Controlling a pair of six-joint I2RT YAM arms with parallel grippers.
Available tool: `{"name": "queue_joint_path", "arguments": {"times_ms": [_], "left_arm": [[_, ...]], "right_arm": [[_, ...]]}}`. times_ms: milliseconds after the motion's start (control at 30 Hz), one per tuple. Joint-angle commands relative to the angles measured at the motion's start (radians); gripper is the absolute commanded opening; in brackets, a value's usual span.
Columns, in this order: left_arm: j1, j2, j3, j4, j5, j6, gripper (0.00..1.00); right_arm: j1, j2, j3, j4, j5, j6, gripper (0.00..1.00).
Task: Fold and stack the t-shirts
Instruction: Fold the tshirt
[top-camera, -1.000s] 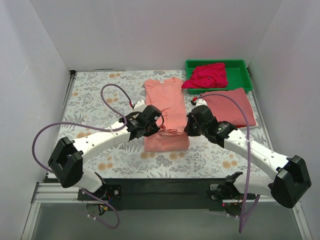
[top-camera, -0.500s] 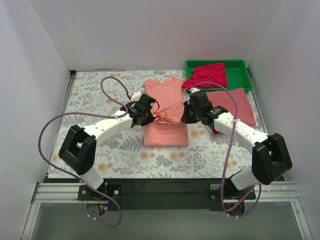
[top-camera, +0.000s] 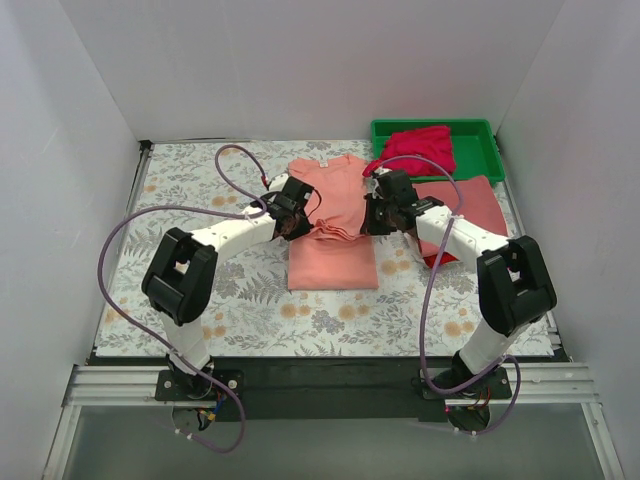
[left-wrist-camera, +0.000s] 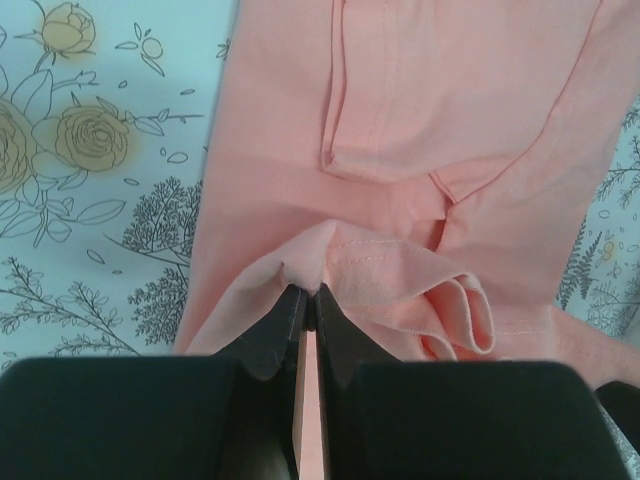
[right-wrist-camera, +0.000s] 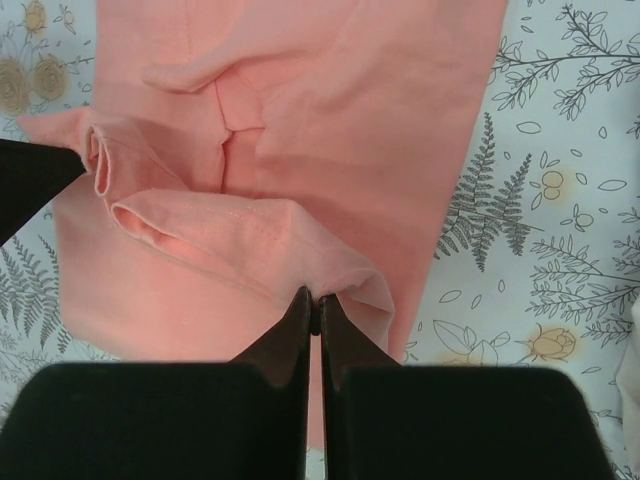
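Top external alone: red t-shirt (top-camera: 415, 150) in tray (top-camera: 492, 150)

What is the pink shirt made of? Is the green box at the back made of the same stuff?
The pink shirt looks like soft, matte knit cloth, maybe cotton: it bunches into loose folds and has stitched hems. The green tray is different. It looks like hard, smooth plastic, with straight, stiff walls and a crisp rim.
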Motion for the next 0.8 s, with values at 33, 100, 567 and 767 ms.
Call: {"name": "queue_joint_path", "arguments": {"times_ms": [33,100,567,767], "left_arm": [[0.018,0.019,0.059,0.03,0.006,0.037,0.0],[0.022,0.038,0.066,0.031,0.008,0.039,0.0],[0.038,-0.072,0.07,0.002,0.05,0.032,0.86],[0.036,-0.294,-0.169,-0.001,0.112,-0.053,0.88]], "right_arm": [[-0.033,0.037,0.064,0.041,-0.043,-0.026,0.01],[-0.047,0.061,0.081,0.044,-0.058,-0.036,0.06],[-0.076,0.0,0.078,0.029,-0.215,-0.116,0.89],[-0.071,-0.185,-0.177,0.064,-0.245,-0.096,0.98]]}}
